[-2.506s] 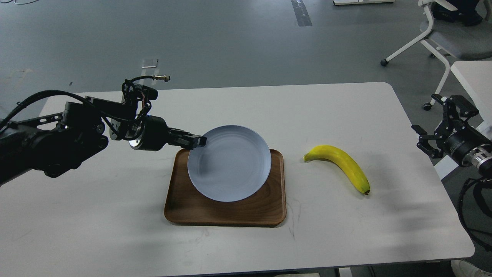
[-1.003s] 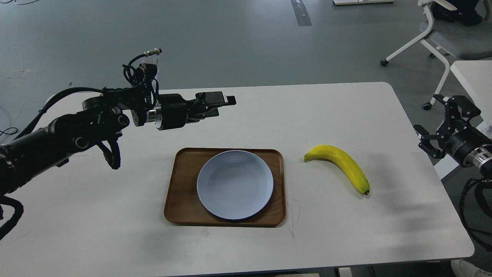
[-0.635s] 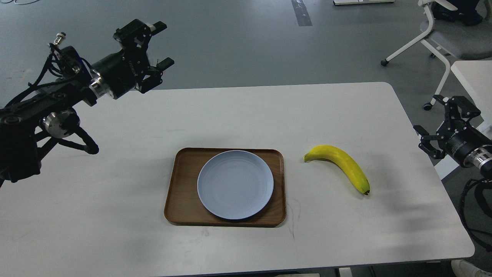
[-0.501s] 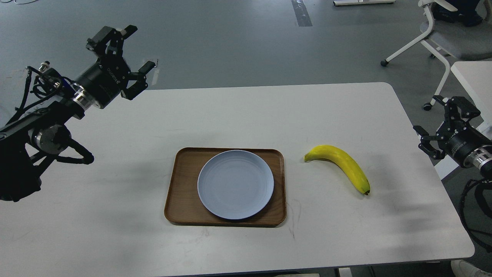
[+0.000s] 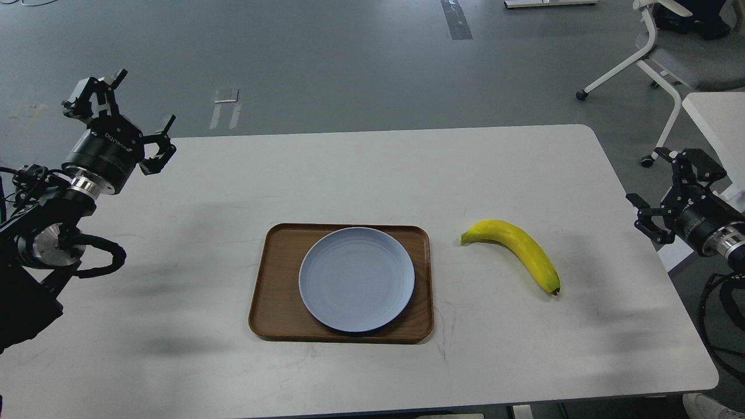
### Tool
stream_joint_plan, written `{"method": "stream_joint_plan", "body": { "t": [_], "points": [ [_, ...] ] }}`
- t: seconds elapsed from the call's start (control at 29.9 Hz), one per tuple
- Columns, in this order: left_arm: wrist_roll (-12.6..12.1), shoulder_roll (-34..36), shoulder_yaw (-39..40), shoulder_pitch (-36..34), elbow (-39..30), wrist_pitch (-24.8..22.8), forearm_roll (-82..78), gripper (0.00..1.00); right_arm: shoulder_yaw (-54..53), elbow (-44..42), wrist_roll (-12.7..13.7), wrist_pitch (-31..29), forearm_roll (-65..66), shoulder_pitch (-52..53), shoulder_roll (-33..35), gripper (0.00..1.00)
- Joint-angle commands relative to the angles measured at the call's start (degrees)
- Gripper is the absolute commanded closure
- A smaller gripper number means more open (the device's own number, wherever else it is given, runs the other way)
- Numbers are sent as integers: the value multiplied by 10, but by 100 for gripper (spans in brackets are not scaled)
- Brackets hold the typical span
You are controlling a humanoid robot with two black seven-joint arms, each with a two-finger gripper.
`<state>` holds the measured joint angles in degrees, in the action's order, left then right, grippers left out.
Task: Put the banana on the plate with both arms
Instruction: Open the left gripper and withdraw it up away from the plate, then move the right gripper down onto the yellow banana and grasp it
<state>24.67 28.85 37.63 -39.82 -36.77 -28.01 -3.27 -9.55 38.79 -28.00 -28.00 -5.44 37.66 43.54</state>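
Note:
The yellow banana [image 5: 518, 249] lies on the white table right of the tray, greenish stem end toward the tray, dark tip toward me. The pale blue-grey plate [image 5: 357, 279] lies flat and empty on the brown wooden tray [image 5: 273, 291]. My left gripper [image 5: 119, 107] is open and empty, raised at the table's far left, well away from the plate. My right gripper [image 5: 669, 186] is open and empty at the table's right edge, right of the banana and apart from it.
The white table [image 5: 349, 169] ends close behind my left gripper and under my right gripper. A white office chair [image 5: 663, 46] and a second white table [image 5: 719, 116] stand beyond the right edge.
My left gripper let go of the plate, which now lies flat on the tray, then swung up and back to the far left. The right gripper and banana have hardly moved.

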Motion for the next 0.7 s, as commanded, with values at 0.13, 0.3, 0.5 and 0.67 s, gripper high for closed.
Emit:
{"method": "stream_joint_plan", "body": {
  "t": [0.13,0.3,0.5,0.67],
  "points": [
    [-1,-13,-4,-1,-1,0,-1,0,1,14,0,0,280,107,42,0],
    [-1,-16,-5,-3,-1,0,-2,0,1,54,0,0,467,178,44,0],
    [-2,-15,-5,-6,-2,0,-2,0,22,90,0,0,719,237,23,0],
    [-2,-13,-6,-7,-3,0,-2,0,134,118,0,0,813,311,-20,0]
  ]
}}
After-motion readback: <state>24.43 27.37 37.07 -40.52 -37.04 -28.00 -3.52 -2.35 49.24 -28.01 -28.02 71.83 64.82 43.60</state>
